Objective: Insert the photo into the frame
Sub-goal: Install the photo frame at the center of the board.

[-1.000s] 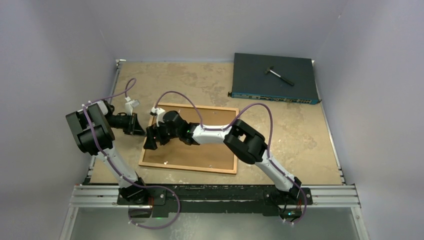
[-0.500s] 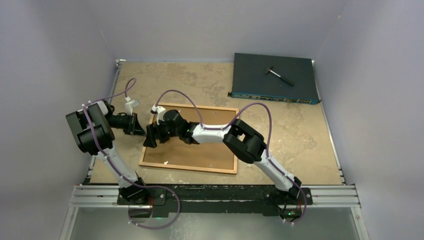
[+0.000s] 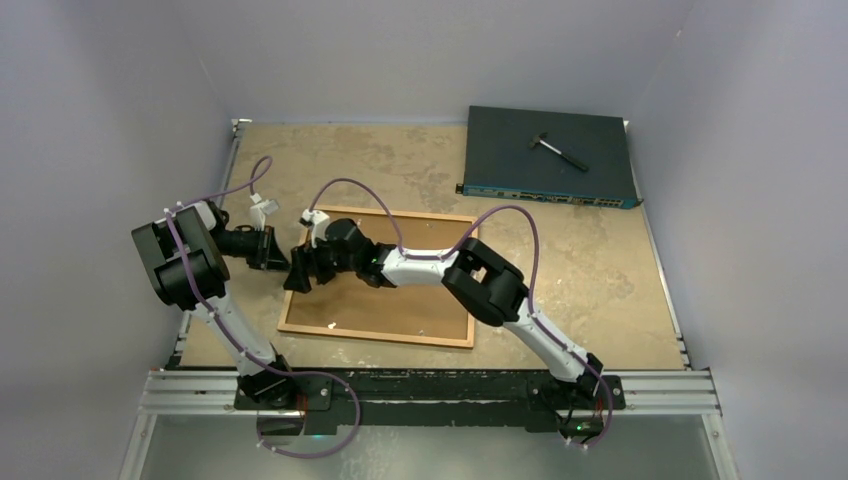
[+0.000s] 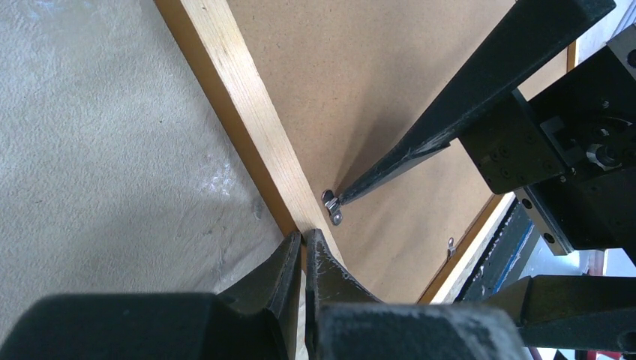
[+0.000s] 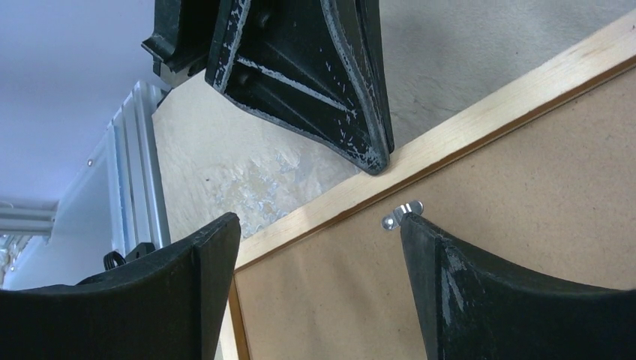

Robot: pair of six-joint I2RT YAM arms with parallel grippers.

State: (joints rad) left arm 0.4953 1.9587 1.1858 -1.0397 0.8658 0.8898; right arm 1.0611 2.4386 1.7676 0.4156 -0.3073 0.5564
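While the frame (image 3: 378,337) lies flat and back up at the middle of the surface (image 3: 600,270), its plain brown backing board (image 3: 410,300) fills the opening inside the pale wooden rails. The left end effector (image 4: 304,238) has its fingers pressed together with nothing between them, and their tips rest on top of the frame's left rail, partway along it. The right end effector (image 5: 319,225) reaches across the board from the right with its fingers spread wide, gripping nothing. In the left wrist view the tip of one of its fingers (image 4: 390,161) meets a small metal turn clip (image 4: 331,207) seated on the board just inside that left rail, very near the left end effector's tips; the other finger stands well apart from it. A second small clip (image 4: 451,244) sits on the board by another rail. At the far right corner of the surface lies a dark flat electronics box (image 3: 545,155), well apart from the frame, with a small dark-handled tool (image 3: 558,150) lying on its lid.
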